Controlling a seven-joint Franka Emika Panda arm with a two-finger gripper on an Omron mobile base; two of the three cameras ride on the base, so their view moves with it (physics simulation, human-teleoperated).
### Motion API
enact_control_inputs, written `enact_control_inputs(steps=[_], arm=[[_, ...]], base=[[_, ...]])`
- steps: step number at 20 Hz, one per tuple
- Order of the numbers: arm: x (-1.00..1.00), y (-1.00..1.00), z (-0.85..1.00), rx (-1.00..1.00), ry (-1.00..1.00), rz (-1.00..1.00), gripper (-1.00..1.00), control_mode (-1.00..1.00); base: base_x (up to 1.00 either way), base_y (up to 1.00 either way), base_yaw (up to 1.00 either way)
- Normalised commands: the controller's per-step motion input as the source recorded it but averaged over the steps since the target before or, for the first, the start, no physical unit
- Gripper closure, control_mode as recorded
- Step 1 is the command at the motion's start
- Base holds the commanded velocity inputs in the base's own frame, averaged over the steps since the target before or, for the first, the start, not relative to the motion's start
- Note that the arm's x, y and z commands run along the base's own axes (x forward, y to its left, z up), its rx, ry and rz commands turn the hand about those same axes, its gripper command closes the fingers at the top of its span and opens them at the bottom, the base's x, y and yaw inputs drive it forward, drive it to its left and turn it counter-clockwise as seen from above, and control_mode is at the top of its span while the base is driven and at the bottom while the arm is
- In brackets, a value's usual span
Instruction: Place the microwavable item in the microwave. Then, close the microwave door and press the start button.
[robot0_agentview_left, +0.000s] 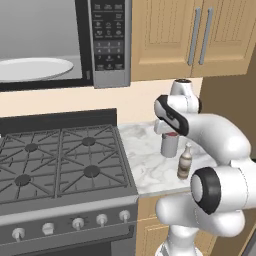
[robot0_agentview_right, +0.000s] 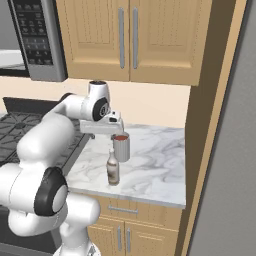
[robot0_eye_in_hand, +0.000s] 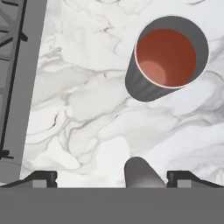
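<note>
A: Nothing done yet. Cup (robot0_eye_in_hand: 168, 59) upright on the marble desk (robot0_eye_in_hand: 87, 109), not lifted; microwave (robot0_agentview_left: 60, 45) open overhead, loading, door and start button all left.

B: End effector (robot0_eye_in_hand: 111, 177) spread wide, empty, hovering above the desk. Cup just beside, off-centre, not between the fingertips (robot0_eye_in_hand: 43, 177).

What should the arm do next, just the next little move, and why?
Probably shift the open end effector sideways until it is centred over the grey cup, then lower. In the hand view the cup sits off toward the upper right, not between the fingertips, and it stands untouched on the marble counter beside the small bottle.
</note>
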Motion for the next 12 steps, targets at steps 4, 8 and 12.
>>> enact_control_inputs(steps=[4,8,12], arm=[[0.24,-0.08,-0.20,0.00,0.15,0.00,-1.00,-1.00],[0.24,-0.10,-0.23,0.00,0.14,0.01,-1.00,-1.00],[0.27,-0.05,-0.10,0.00,0.11,0.01,-1.00,-1.00]], base=[[0.00,0.00,0.00],[0.00,0.00,0.00],[0.00,0.00,0.00]])
